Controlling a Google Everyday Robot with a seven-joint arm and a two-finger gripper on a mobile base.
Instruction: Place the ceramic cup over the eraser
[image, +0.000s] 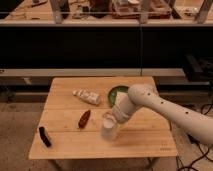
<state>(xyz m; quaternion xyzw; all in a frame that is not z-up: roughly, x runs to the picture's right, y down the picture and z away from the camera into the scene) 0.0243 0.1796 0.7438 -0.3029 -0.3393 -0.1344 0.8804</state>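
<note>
**Claw at the cup**

The claw (116, 116) sits at the 1 o'clock rim of the white ceramic cup (108, 129); whether it grips cannot be told. The cup stands upright mid-way on the pale wooden surface (145, 142), with the black oblong eraser (45, 136) well apart at 9 o'clock.

A red object (84, 118) flanks ceramic cup (108, 130) at gripper (113, 116).
</note>
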